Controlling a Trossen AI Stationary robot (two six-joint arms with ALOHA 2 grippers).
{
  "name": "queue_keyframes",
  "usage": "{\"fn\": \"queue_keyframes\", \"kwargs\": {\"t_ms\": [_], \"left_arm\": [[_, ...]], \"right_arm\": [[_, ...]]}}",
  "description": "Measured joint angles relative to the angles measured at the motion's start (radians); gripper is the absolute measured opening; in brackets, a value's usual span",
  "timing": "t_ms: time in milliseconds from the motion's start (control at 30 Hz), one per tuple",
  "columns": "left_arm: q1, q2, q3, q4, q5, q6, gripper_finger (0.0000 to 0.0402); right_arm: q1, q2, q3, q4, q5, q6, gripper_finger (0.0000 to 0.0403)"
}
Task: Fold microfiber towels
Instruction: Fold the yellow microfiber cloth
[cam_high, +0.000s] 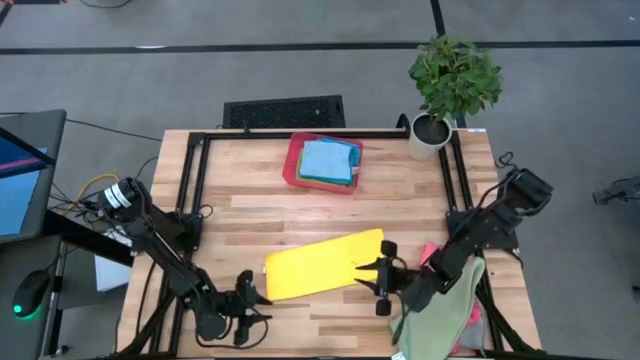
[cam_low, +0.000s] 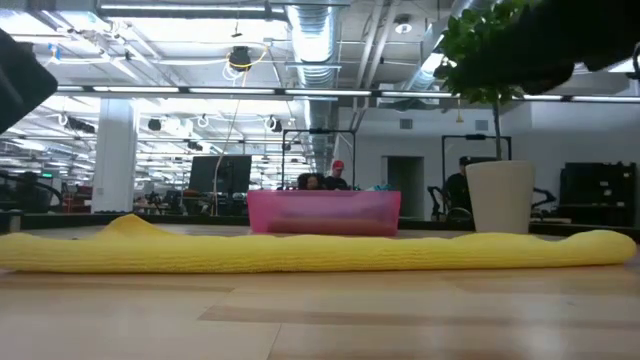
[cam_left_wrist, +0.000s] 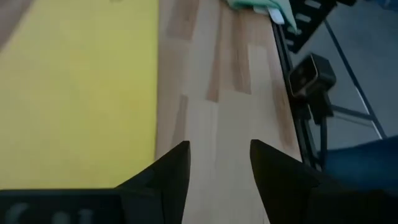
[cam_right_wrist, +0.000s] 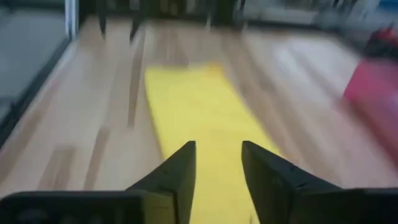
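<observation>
Towel, yellow (cam_high: 322, 264), lay folded flat on the counter (cam_high: 400, 195). Left gripper (cam_high: 258, 297) and right gripper (cam_high: 372, 272) flanked its ends, jaws released, grasping nothing.

I'm working in a big open-plan lab or office hall. Past my fingers (cam_right_wrist: 217, 171) the wooden worktop (cam_low: 320, 320) gives way to exposed silver ducting (cam_low: 310, 40), rows of ceiling strip lights (cam_low: 150, 95), white columns (cam_low: 115, 150) and dark monitors (cam_low: 222, 175). People (cam_low: 338, 172) sit beyond the worktop. From above I see grey taped flooring (cam_high: 250, 45) and a potted plant (cam_high: 452, 85).
</observation>
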Motion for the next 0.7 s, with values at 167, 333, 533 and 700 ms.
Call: {"fn": "queue_keyframes", "kwargs": {"t_ms": [167, 333, 533, 700], "left_arm": [[0.005, 0.025, 0.0, 0.001, 0.045, -0.016, 0.0181], [0.013, 0.076, 0.001, 0.032, 0.009, -0.011, 0.0201], [0.042, 0.102, 0.01, 0.023, 0.023, -0.008, 0.0206], [0.061, 0.102, 0.011, 0.024, 0.017, -0.023, 0.0206]], "right_arm": [[0.015, -0.003, 0.057, -0.297, -0.175, 0.2, 0.0209], [0.067, -0.003, 0.058, -0.489, -0.236, 0.343, 0.0227], [0.114, -0.003, 0.059, -0.725, -0.172, 0.42, 0.0216], [0.111, -0.003, 0.037, -0.76, -0.149, 0.475, 0.0206]]}}
